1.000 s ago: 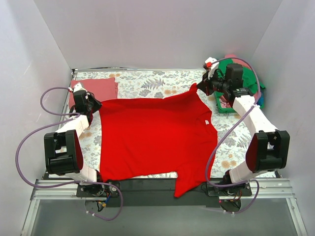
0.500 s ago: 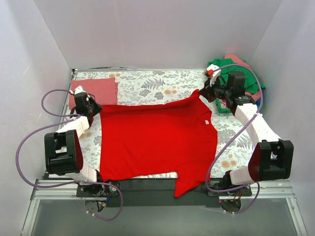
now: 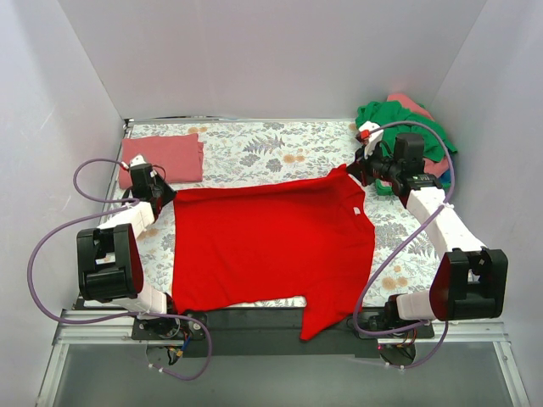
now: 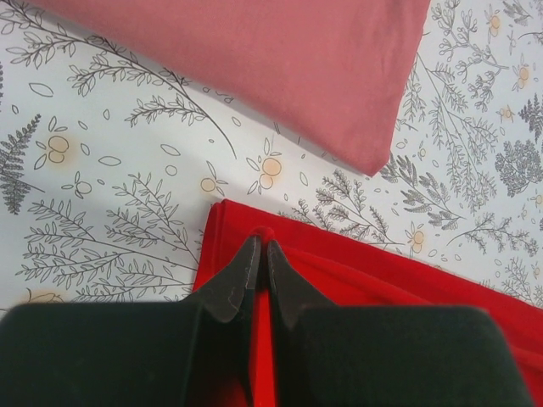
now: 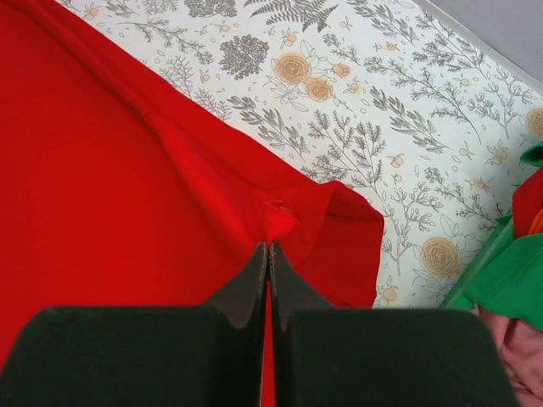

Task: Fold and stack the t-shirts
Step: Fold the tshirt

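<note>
A bright red t-shirt lies spread over the floral tablecloth, one sleeve hanging past the near edge. My left gripper is shut on its far left corner; the wrist view shows red cloth pinched at the tips of the left gripper. My right gripper is shut on the far right corner, where the red cloth bunches into a small fold in front of the right gripper. A folded salmon-pink t-shirt rests at the far left and shows as the pink t-shirt in the left wrist view.
A heap of t-shirts with a green one on top sits at the far right corner; the green cloth edges the right wrist view. White walls close in three sides. The floral tablecloth is bare along the back.
Both grippers have drawn the shirt's far edge toward the near side, flattening it. The right arm moved toward the near side and slightly right, uncovering the green pile; the left corner slid off the pink shirt.
</note>
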Action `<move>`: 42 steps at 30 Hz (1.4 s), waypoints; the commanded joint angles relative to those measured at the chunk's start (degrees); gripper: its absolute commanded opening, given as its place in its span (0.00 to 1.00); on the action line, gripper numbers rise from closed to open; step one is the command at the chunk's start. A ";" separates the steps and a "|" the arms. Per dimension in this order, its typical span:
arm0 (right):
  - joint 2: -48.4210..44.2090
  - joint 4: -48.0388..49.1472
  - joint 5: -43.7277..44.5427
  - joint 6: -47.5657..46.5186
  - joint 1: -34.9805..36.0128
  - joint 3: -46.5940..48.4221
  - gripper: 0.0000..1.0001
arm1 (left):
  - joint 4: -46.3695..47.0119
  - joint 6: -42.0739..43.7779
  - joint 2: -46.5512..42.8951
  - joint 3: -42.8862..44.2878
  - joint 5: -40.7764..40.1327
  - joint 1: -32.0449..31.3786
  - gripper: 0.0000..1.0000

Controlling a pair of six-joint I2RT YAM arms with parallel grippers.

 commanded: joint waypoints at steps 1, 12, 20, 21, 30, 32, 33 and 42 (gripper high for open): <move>-2.32 1.80 0.43 -0.91 -0.53 -0.69 0.01 | -1.42 -0.47 -2.89 -0.70 -0.84 0.45 0.00; -2.50 1.80 0.78 -1.08 -1.15 -2.27 0.01 | -4.59 -1.35 -3.24 -0.44 -0.67 0.45 0.00; -2.76 1.80 0.87 -1.17 -1.67 -3.06 0.01 | -5.90 -1.88 -2.71 -0.43 1.53 0.45 0.00; -2.76 1.80 0.78 -1.17 -1.76 -3.15 0.01 | -6.25 -1.88 -2.71 -0.35 1.53 0.45 0.00; -2.41 1.80 0.87 -1.08 -1.94 -3.50 0.01 | -7.66 -2.05 -4.12 -0.70 1.53 0.53 0.00; -2.32 1.80 0.78 -1.00 -1.85 -3.68 0.01 | -7.93 -2.05 -4.03 -0.70 1.62 0.36 0.00; -2.41 1.80 0.95 -1.00 -2.02 -3.76 0.01 | -8.19 -2.05 -4.29 -0.61 1.62 0.45 0.00; -2.50 1.80 0.78 -1.17 -2.38 -4.38 0.01 | -9.33 -2.14 -5.35 -1.05 2.06 0.45 0.00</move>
